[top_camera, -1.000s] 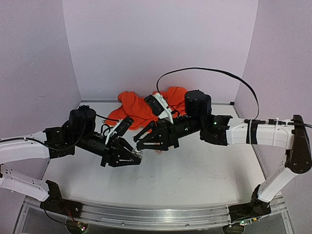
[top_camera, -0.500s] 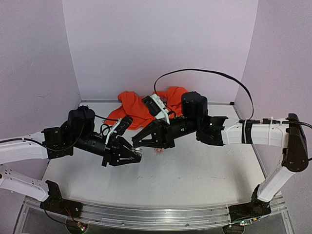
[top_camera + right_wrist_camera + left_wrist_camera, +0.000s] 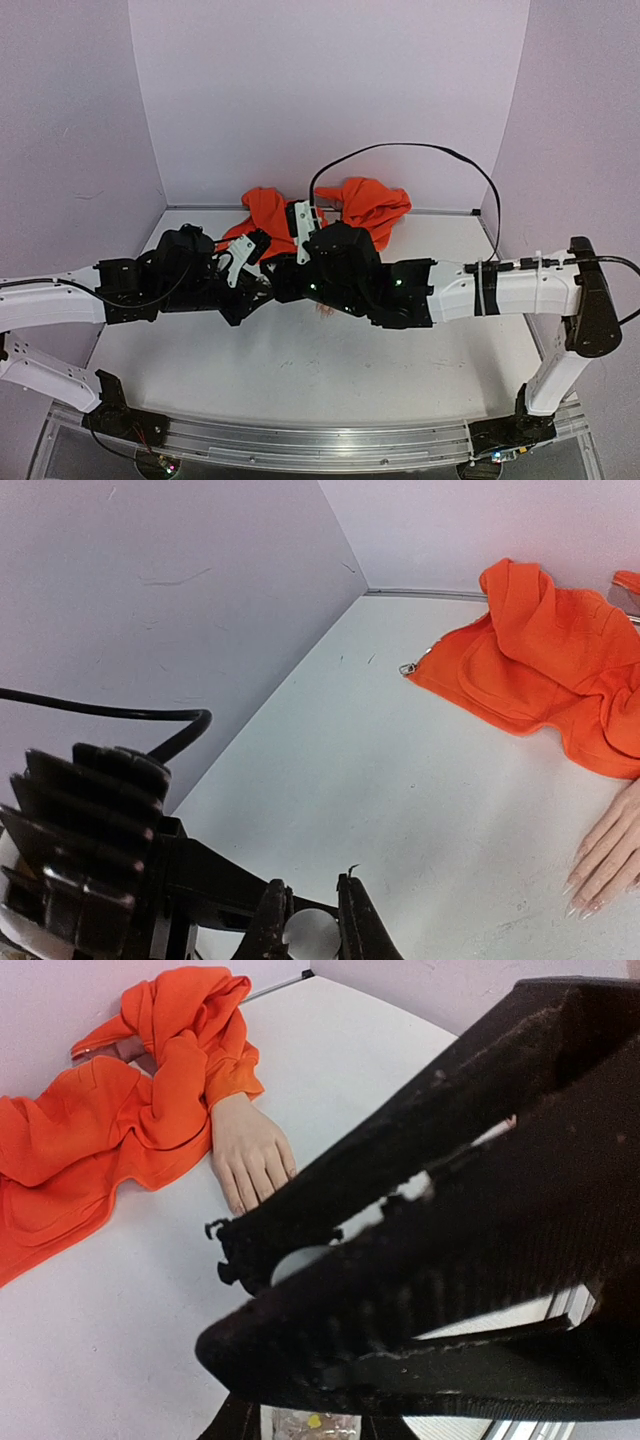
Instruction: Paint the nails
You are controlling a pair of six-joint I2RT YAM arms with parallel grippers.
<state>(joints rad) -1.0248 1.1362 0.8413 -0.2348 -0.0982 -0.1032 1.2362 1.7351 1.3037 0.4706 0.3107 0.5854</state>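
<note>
The mannequin hand (image 3: 250, 1155) lies palm down on the table, its orange sleeve (image 3: 150, 1110) bunched behind it. Its pale nails (image 3: 243, 1201) point toward me; they also show in the right wrist view (image 3: 580, 905). My left gripper (image 3: 312, 1426) is shut on a small clear bottle (image 3: 315, 1424), seen only at the bottom edge. My right gripper (image 3: 312, 925) is shut on the bottle's round white cap (image 3: 310, 933). In the top view both grippers meet near the table's middle (image 3: 270, 290), just left of the hand (image 3: 323, 310), which is mostly hidden.
The orange garment (image 3: 290, 215) spreads along the back wall. The right arm's black cable (image 3: 400, 150) loops above it. The left side wall (image 3: 150, 630) stands well away from the grippers. The right arm's body (image 3: 480, 1190) fills much of the left wrist view.
My right arm has swung left and low over the left gripper, and its fingers now clamp the white cap. The left gripper drew back slightly toward the sleeve.
</note>
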